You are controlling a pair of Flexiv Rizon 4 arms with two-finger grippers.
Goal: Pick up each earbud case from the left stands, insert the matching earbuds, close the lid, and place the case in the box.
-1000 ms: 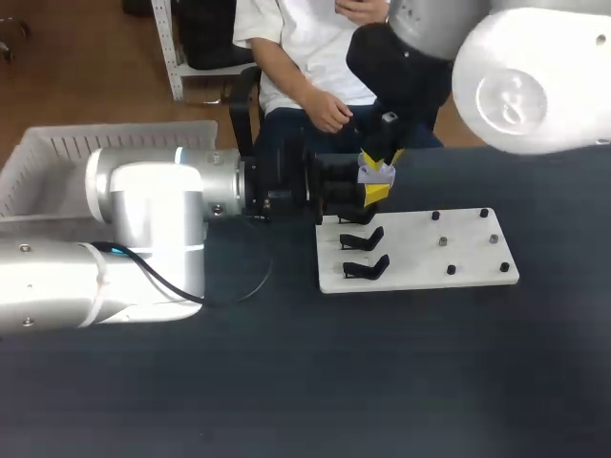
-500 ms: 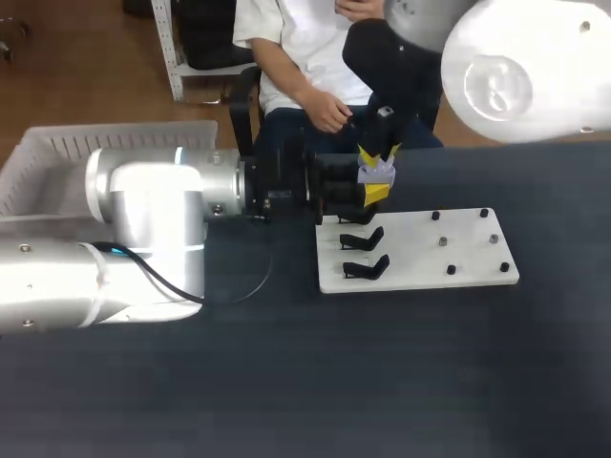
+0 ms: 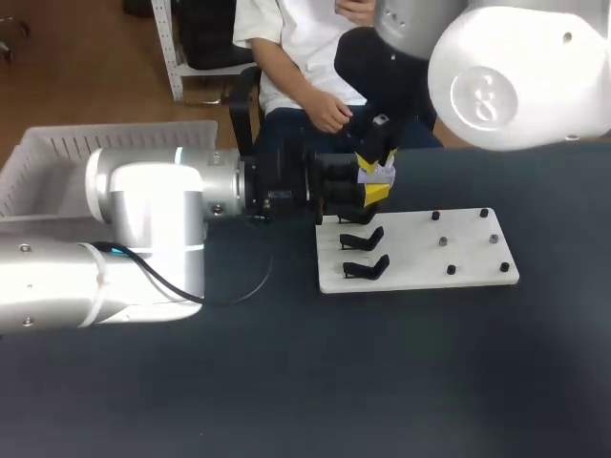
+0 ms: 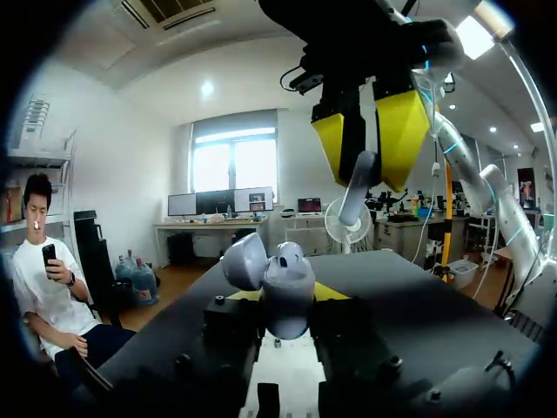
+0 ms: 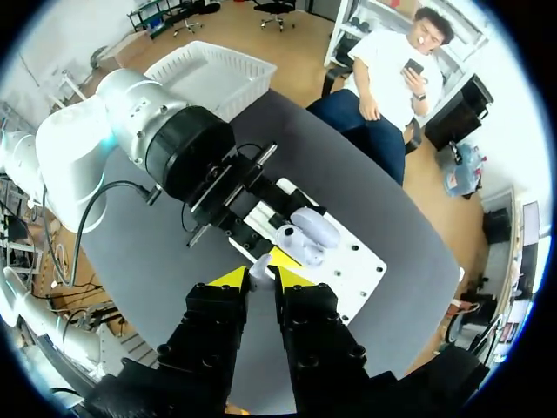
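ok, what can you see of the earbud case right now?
The earbud case is pale lavender, rounded, seemingly glossy plastic. Its lid stands open, tipped to one side; one earbud seems seated inside. The left claw is shut on its body, holding it upright over the far edge of the white board. The right claw hangs just above with a second earbud, not touching the case.

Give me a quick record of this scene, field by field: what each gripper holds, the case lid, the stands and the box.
left gripper: shut on the earbud case
lid: open
right gripper: shut on an earbud, just above the open case
stands: three black ones on the white board, all empty
box: white, at the table's left, partly hidden by the left arm
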